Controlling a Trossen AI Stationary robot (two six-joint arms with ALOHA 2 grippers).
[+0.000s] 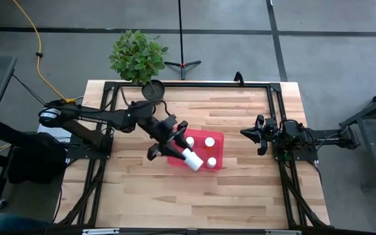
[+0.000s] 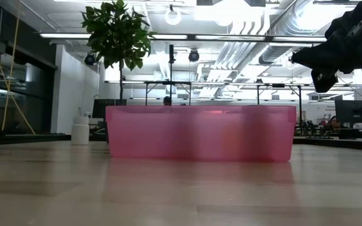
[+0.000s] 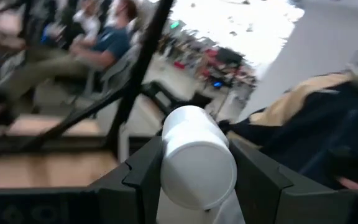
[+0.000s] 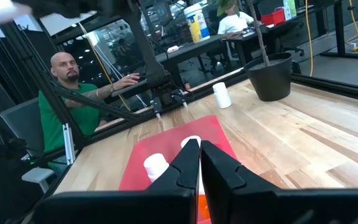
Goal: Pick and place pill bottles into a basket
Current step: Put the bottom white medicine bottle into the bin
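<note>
The red-pink basket (image 1: 217,151) stands mid-table; it also shows in the low view (image 2: 200,133). Three white-capped pill bottles (image 1: 209,141) stand upright inside it. My left gripper (image 1: 178,150) hovers over the basket's left end, holding a white pill bottle (image 1: 192,159), which fills the left wrist view (image 3: 197,158). Another white bottle (image 4: 221,95) stands on the table near the plant pot. My right gripper (image 1: 247,132) waits right of the basket, shut and empty (image 4: 199,155). My left gripper pinches the white bottle's round sides (image 3: 166,177) between its two fingers (image 3: 143,177). The fingers come in level from the table's left. The bottle lies roughly along them and juts out past their tips. It is lifted clear above the basket.
A dark plant pot (image 1: 153,89) with a leafy plant stands at the table's far edge. Black frame rails (image 1: 276,111) run along the table's sides. People sit beyond the table, one in a green shirt (image 4: 73,106).
</note>
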